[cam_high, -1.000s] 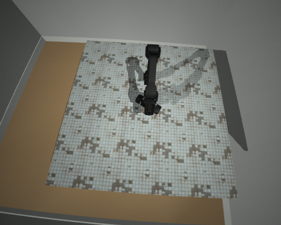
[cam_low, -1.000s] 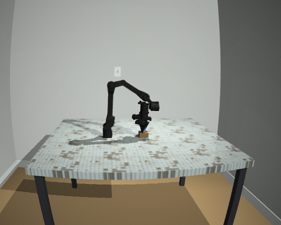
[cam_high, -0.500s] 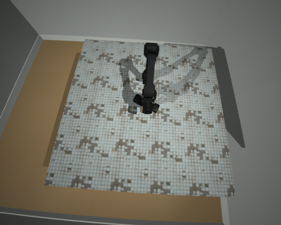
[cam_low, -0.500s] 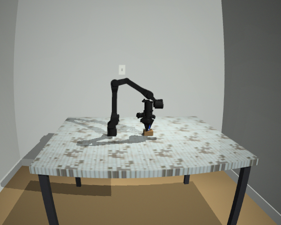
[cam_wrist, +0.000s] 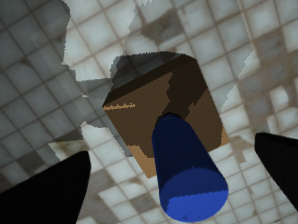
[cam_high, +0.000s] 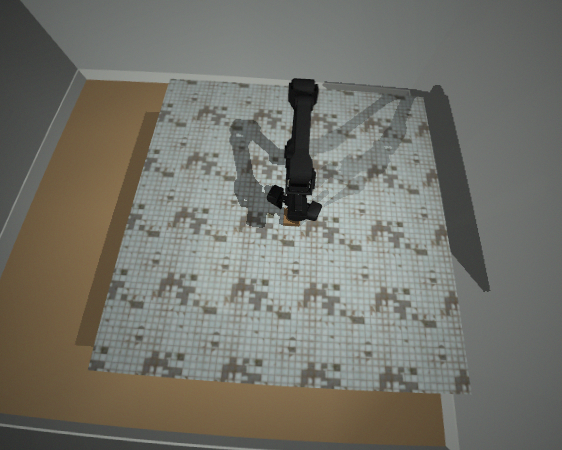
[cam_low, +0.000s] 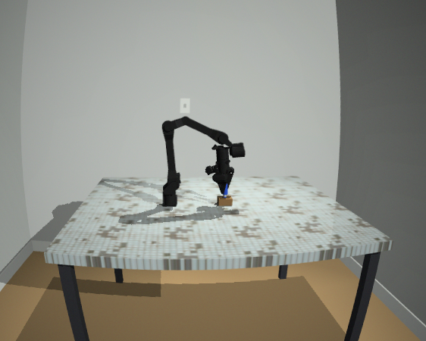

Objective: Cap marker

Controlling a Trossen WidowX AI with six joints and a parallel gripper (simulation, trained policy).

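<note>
The brown holder block (cam_high: pixel 287 224) (cam_low: pixel 224 202) (cam_wrist: pixel 142 122) sits on the table. The blue cap (cam_low: pixel 226 190) (cam_wrist: pixel 192 182) stands over the block, nearly upright, with its closed end toward the wrist camera. A small pale bit shows under the blue in the exterior view; the marker body is otherwise hidden, and I cannot tell how far down the cap sits. My gripper (cam_low: pixel 223 192) (cam_wrist: pixel 172 150) is wide open above the block, its fingers standing apart on either side of the cap, with a gap to each in the wrist view. Nothing is held.
The arm reaches from its base (cam_low: pixel 170 199) over the tiled-pattern table (cam_high: pixel 291 345) (cam_low: pixel 213 242). The arm and hand hide part of the block in the top view. Arm shadows fall across the table and block.
</note>
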